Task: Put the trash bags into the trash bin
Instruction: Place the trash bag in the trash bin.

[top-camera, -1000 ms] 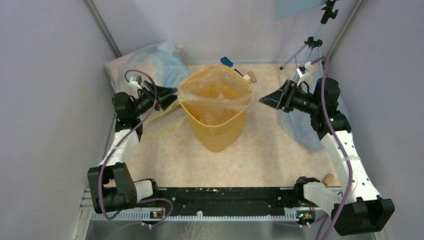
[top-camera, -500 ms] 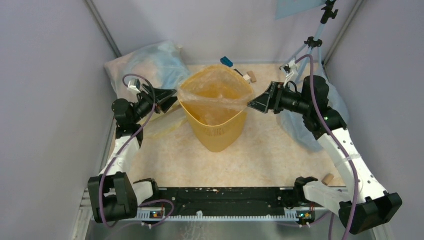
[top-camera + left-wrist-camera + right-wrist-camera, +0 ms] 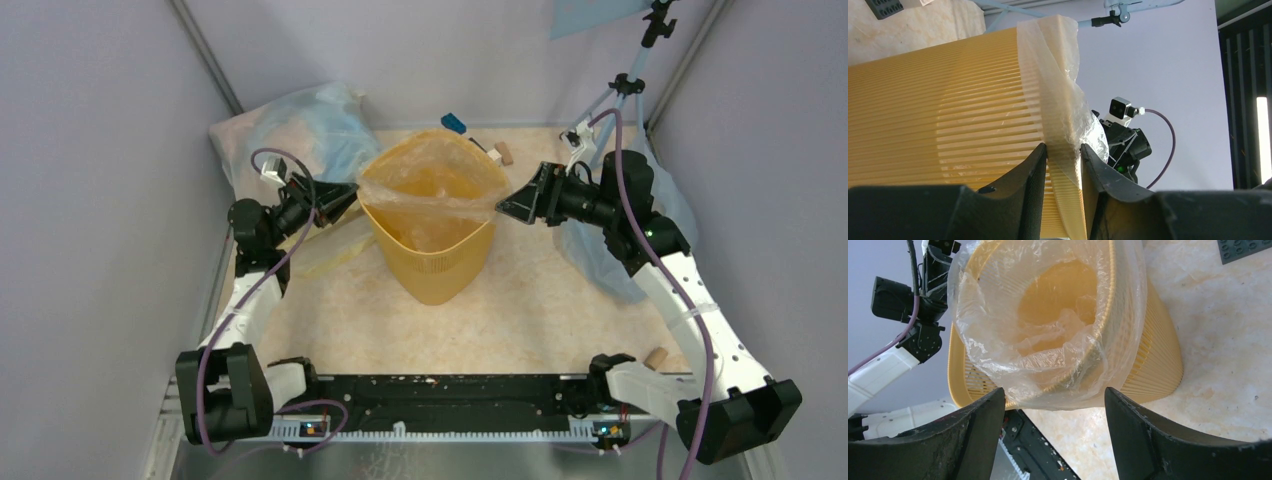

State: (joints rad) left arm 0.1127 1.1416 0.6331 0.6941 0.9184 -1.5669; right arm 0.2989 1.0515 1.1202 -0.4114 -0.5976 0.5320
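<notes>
The pale, speckled tabletop [image 3: 560, 300] carried everything. In its middle stood the yellow-orange see-through plastic trash bin [image 3: 432, 265], upright, with a rounded-square rim. The thin, clear, wrinkly plastic trash bag [image 3: 430, 180] sat inside the trash bin. Its top was folded out over only the back part of the rim, so the bin was partly lined, but the film looked loose. The left claw [image 3: 1063, 148] was narrow and pinched the trash bag's edge against the left rim, most likely so the film would not slip. The right claw [image 3: 1053, 395] was wide and held nothing. It was just beside the right rim, probably ready to tug that side down.
</notes>
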